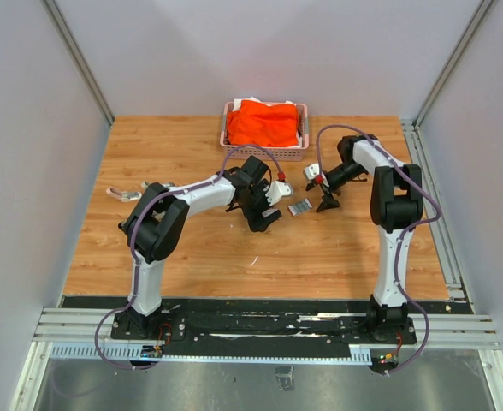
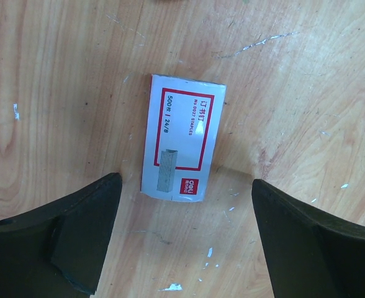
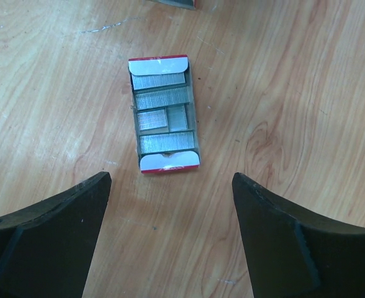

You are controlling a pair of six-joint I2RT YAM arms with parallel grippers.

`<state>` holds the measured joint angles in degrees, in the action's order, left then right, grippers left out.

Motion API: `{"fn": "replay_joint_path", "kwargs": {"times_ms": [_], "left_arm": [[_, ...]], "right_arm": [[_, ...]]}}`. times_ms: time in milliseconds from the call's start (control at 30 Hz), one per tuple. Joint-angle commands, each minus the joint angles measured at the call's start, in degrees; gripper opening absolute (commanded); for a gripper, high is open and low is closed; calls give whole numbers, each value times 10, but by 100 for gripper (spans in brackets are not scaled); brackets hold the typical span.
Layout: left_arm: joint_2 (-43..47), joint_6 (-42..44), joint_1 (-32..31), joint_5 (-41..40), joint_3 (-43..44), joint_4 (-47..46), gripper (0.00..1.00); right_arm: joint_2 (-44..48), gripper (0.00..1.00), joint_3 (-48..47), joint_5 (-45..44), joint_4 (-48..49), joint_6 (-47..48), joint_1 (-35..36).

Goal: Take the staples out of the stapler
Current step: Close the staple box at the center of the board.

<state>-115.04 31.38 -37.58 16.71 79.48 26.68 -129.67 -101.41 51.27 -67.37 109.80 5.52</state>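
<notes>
Item 1. Table (image 1: 192,257): wooden top. Both arms are bolted at its near edge and reach in toward the middle.

Item 2. Left gripper (image 2: 184,208): we record the jaws spread wide with nothing between them. The dark fingers (image 2: 77,236) hang over bare wood.

Item 3. White box (image 2: 182,146): lies flat just beyond the left fingertips, in line with the gap between them and touching neither. Its red-framed label faces up.

Item 4. Right gripper (image 3: 170,186): we record the jaws likewise wide apart and holding nothing, above the wood.

Item 5. Staples (image 3: 166,115): silvery strips packed in rows inside a small tray (image 3: 168,162) with red edges and a white flap at each end. The tray lies flat on the table just beyond the right fingertips, clear of both fingers. From above, we place it at mid-table between the two grippers, with the white box near it on the left arm's side.

Item 6. Pale object (image 1: 123,193): small, lying near the left edge of the table, well apart from the rest. We cannot tell what it is.

Item 7. Basket (image 1: 227,137): pink, at the far edge of the table, holding an orange cloth (image 1: 264,122).
</notes>
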Motion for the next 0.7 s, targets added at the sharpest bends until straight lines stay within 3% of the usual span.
{"fn": "replay_joint_path", "kwargs": {"times_ms": [0,300,433,667], "left_arm": [[-7,-13,1,15,2,0,90],[-1,-25,0,26,-16,-14,86],[10,-36,1,19,-46,-51,86],[25,-57,1,12,-100,-109,84]], "right_arm": [[-14,81,-1,-13,-14,5,19],[-20,76,5,-58,6,-23,45],[-21,68,3,-63,12,-36,50],[-21,64,6,-71,7,-41,58]]}}
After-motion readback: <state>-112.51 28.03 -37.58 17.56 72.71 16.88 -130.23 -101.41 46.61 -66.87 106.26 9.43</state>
